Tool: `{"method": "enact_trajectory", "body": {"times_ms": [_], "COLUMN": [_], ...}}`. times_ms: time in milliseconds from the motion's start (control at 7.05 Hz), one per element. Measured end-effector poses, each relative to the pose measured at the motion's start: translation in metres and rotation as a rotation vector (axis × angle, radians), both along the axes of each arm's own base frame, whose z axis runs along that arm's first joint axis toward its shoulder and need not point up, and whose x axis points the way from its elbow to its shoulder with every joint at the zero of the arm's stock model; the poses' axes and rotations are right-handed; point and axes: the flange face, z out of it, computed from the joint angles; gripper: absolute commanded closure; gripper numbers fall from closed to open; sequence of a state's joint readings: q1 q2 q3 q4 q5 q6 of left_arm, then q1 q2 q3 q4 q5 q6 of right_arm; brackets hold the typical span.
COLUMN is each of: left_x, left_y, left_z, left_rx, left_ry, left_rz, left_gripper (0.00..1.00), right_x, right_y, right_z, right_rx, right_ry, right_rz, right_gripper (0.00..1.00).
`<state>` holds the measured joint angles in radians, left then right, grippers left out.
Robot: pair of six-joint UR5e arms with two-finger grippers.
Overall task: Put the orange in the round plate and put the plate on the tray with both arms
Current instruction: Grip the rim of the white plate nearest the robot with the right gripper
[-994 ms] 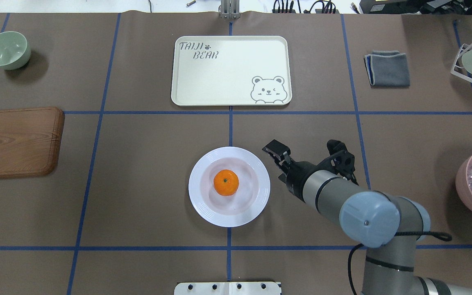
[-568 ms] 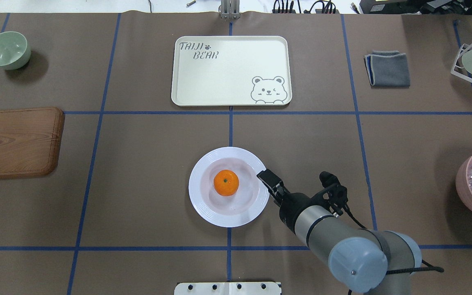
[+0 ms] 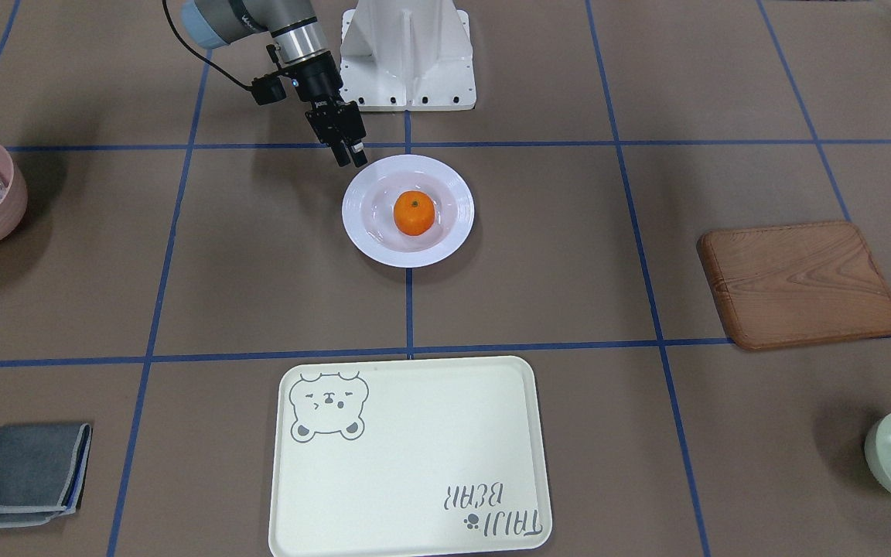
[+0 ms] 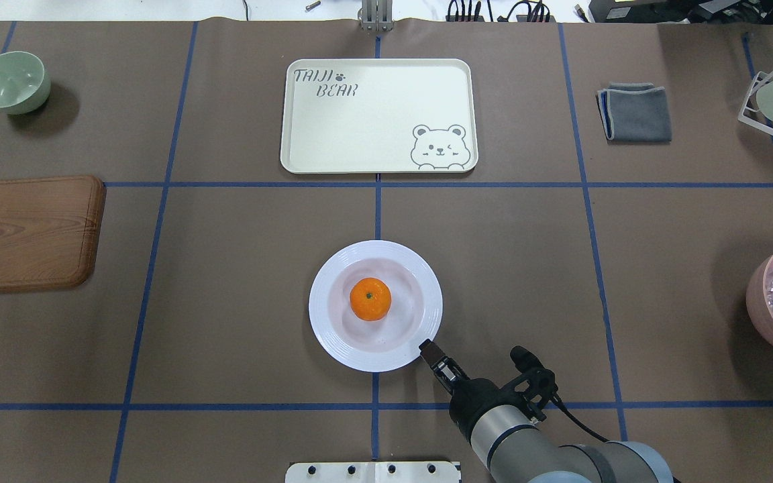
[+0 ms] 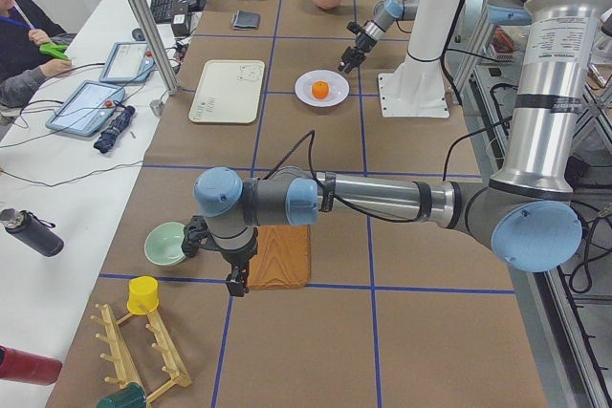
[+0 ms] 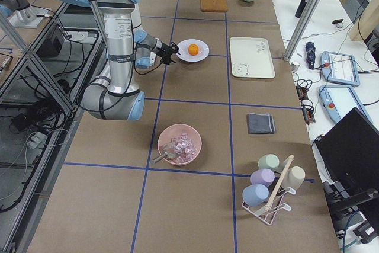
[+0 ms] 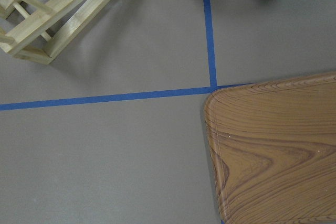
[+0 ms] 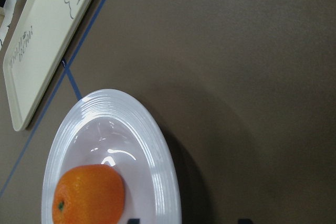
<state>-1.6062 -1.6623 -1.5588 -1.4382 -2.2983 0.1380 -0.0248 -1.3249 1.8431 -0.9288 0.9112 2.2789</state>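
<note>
Poises black right claw [image 4: 429, 350], parted, over glossy white round plate's [image 4: 319, 315] five-o'clock rim, likely to pinch and lift it, small orange mandarin [image 4: 370, 299] aboard

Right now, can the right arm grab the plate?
Probably yes. The right gripper sits right at the near rim of the plate, jaws open, with nothing in the way.

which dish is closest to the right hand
The white round plate holding the orange: the right hand is at its rim; the green bowl and pink bowl are far off.
</note>
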Motion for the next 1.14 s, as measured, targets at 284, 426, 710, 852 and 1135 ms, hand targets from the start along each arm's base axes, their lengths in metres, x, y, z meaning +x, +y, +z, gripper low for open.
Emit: {"method": "enact_trajectory", "body": {"times_ms": [284,426,710,852,1135], "left_x": [-0.005,-0.008,-0.018,-0.021,-0.022], "left_y": [0.006,0.007,0.014,0.018,0.021], "left_z": [0.004,0.004,0.009,0.012,0.010], "left_rx": [-0.008,-0.010,-0.021,-0.026,-0.025], "left_ry": [0.012,0.017,0.022,0.026,0.034], "left_rz": [-0.013,-0.020,-0.041,-0.049,-0.055], "left_gripper": [0.02,0.02,0.02,0.02,0.02], "right_x": [-0.008,-0.010,-0.016,-0.017,-0.019], "right_y": [-0.001,-0.005,-0.014,-0.018,-0.025], "right_z": [-0.005,-0.009,-0.010,-0.010,-0.008], "right_rx": [-0.013,-0.021,-0.031,-0.038,-0.052], "right_ry": [-0.017,-0.027,-0.031,-0.038,-0.043], "right_rz": [0.009,0.019,0.040,0.050,0.068], "right_gripper": [0.43,0.44,0.52,0.52,0.52]}}
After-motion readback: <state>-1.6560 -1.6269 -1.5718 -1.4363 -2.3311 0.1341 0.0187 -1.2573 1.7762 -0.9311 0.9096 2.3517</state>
